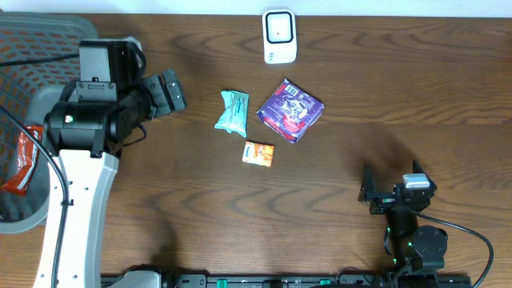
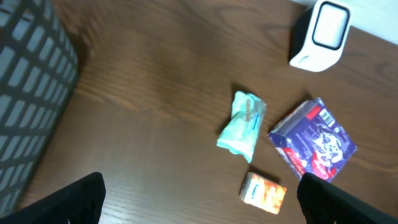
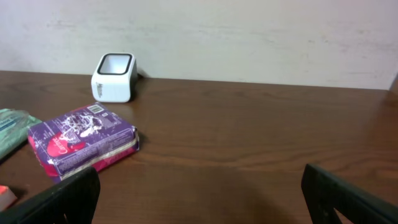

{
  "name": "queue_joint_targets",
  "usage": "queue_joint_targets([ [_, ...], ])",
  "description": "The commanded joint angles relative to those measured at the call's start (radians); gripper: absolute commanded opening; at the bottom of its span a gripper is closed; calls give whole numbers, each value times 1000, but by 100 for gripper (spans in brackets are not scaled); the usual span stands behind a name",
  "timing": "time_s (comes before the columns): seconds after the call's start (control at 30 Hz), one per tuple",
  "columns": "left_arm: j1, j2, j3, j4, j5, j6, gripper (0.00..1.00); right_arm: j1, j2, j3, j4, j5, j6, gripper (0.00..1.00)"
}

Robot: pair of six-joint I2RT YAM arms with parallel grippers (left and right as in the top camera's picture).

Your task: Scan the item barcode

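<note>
both left jaws and right jaws gape empty | red packet [image 1: 18, 164] in basket [image 1: 32, 44] partly hidden

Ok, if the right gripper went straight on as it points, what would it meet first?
Likely nothing: ahead of the right gripper the table looks bare up to the wall. Purple packet and scanner lie to its left.

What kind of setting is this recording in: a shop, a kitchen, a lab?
Probably a lab bench set up as a mock checkout: a white barcode scanner, a purple packet among small packaged goods on a wooden table, and a mesh basket at the left.
</note>
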Motion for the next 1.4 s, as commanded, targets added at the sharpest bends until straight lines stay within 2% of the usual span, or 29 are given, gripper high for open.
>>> queue_joint_targets([
  [0.0, 40, -4, 9, -13, -76, 24, 98, -7, -2, -2, -4, -5, -11, 99],
  [0.13, 165, -4, 9, -9, -82, 16, 98, -7, -2, -2, -4, -5, -11, 99],
  [0.27, 350, -1, 9, 10, -82, 3, 98, -7, -2, -2, -4, -5, -11, 99],
  [0.47, 599, 45, 9, 59, -108, -141, 98, -7, -2, -2, -4, -5, -11, 99],
  [0.63, 681, 101, 9, 58, -129, -174, 98, -7, -2, -2, -4, -5, -11, 99],
  [0.73, 682, 122, 9, 69, -34, -124, 99, -7, -2, -2, -4, -5, -11, 99],
  [0.8, 682, 125, 9, 84, 25, -117, 91, -7, -2, -2, -4, -5, -11, 99],
  [0.83, 682, 122, 9, 94, 41, -118, 82, -7, -2, -2, -4, -5, -11, 99],
  [0.9, 682, 108, 10, 117, 86, -119, 72, -7, -2, -2, -4, -5, -11, 99],
  [1.03, 679, 37, 24, 181, 320, -121, 70, -7, -2, -2, -4, -5, -11, 99],
  [1.1, 665, -21, 24, 210, 406, -171, 69, -7, -2, -2, -4, -5, -11, 99],
  [1.2, 650, -79, 24, 237, 406, -174, 66, -7, -2, -2, -4, -5, -11, 99],
  [1.23, 650, -98, 24, 258, 389, -171, 62, -7, -2, -2, -4, -5, -11, 99],
  [1.37, 650, -144, 24, 300, 193, -183, 23, -7, -2, -2, -4, -5, -11, 99],
])
